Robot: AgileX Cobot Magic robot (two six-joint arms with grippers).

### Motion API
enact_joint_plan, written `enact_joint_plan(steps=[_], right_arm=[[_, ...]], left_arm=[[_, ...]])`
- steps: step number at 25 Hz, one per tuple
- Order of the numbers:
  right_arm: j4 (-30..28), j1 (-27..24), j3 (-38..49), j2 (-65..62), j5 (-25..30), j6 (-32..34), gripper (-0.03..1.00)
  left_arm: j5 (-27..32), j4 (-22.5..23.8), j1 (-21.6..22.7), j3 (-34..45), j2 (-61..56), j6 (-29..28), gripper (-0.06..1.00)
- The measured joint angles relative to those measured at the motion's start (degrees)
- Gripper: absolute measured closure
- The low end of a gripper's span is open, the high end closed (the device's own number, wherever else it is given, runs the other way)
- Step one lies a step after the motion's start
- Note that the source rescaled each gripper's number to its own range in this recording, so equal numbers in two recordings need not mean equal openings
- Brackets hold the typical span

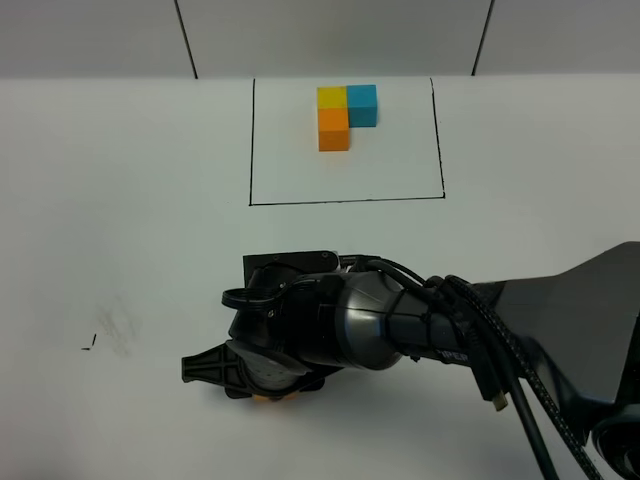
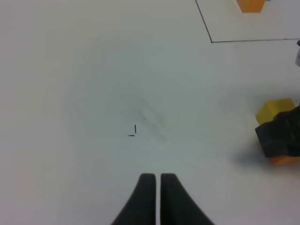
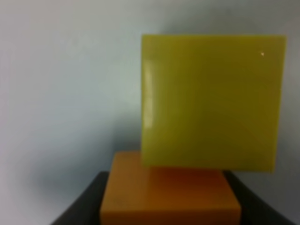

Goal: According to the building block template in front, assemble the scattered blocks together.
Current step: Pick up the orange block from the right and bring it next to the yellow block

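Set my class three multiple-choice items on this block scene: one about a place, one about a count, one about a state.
1. In the high view, the template's orange cube sits:
A) just below its yellow cube
B) stacked on top of it
C) beside a green cube

2. Cubes inside the black outline:
A) two
B) three
C) five

3. The left tool is:
A) wide open
B) shut and empty
C) shut on a red cube

Answers:
1 A, the orange face adjoins the yellow one's lower side.
2 B, yellow, orange and a blue cube show there.
3 B, its fingers touch, with nothing between them.
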Motion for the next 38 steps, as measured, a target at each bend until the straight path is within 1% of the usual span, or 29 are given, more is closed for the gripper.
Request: enact_joint_plan(steps=[6,14,30,38], right_arm=[[2.07,0.00,0.00,0.12,-0.06,0.42,0.44],[2.00,0.05,-0.28,1.02,0.10,0.92,0.44],[-3.34,0.05,-0.64,1.42,3.27,1.03,0.44],[-4.52,-0.06,-0.64,1.53,3.79,1.03,0.44]], left_arm=[[0.00,0.00,0.00,0.00,0.00,0.00,0.94],[0.00,0.00,0.00,0.00,0.00,0.00,0.94],[0.00,0.00,0.00,0.00,0.00,0.00,0.94],[0.00,0.00,0.00,0.00,0.00,0.00,0.94]])
